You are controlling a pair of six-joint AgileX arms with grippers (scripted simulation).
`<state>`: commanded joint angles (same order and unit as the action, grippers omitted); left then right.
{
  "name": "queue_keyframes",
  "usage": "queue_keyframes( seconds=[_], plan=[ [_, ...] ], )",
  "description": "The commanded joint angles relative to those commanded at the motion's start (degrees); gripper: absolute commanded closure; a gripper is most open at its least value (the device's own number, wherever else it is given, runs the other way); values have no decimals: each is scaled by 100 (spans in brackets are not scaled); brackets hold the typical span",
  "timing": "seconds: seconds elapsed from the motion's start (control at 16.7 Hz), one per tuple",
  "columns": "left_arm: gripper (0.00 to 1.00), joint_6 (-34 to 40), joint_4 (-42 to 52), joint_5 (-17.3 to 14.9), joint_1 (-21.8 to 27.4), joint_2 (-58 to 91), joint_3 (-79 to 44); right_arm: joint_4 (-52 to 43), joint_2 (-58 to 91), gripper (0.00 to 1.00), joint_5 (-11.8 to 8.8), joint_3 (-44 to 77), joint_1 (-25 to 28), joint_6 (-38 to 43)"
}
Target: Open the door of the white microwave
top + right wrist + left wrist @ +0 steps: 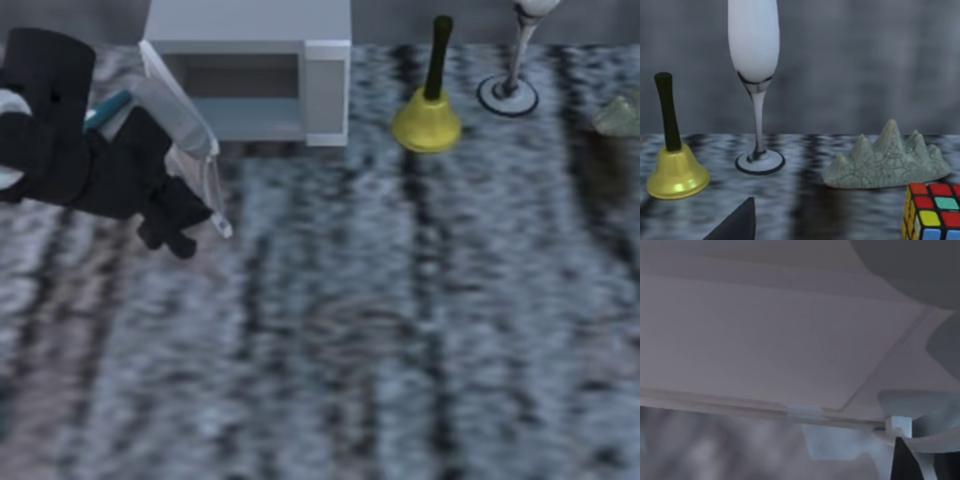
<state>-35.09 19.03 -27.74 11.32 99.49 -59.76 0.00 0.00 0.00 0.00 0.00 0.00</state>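
The white microwave (250,30) stands at the back left of the table. Its door (180,115) is swung out toward the left and front, and the cavity (235,85) is in plain view. My left gripper (185,225) is at the door's free edge, shut on the white bar handle (215,190). The left wrist view is filled by the door panel (765,340). There the handle's mount (899,426) sits just above a dark finger (905,462). My right arm is out of the top view. Only a dark tip of the right gripper (737,225) shows in its wrist view.
To the right of the microwave stand a yellow bell with a black handle (427,120) and a tall white wine glass (508,92). A crackled grey-green ridge ornament (885,160) and a colour cube (932,210) lie at the far right.
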Motion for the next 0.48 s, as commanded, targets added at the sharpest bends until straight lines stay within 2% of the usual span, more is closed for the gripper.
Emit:
queue_keyframes(
  seconds=[0.48],
  plan=[
    [100,-190,125,-114,-55,22,-18,0,0,0,0,0,0,0]
  ],
)
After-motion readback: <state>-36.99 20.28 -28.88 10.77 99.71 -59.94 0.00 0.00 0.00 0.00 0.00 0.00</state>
